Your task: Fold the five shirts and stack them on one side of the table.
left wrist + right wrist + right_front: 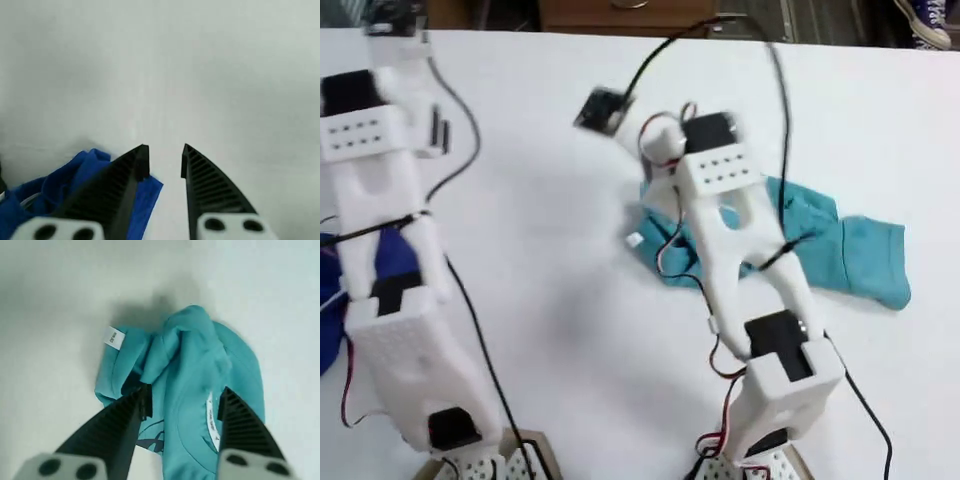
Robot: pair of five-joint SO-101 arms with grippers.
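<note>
The right tool (pixel 185 392), spread apart, hangs over the crumpled teal shirt (pixel 200 355); the left tool (pixel 164 150), also apart, is just beside the blue shirt (pixel 65 175).

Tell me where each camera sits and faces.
High view: above the white table, looking down on the left arm, right arm, crumpled teal fabric shirt and blue fabric shirt.
Left wrist view: on the left arm, looking past its open left pincer at table and blue shirt.
Right wrist view: on the right arm, looking past its open right pincer onto the teal shirt.
High and right wrist views share the teal shirt.
</note>
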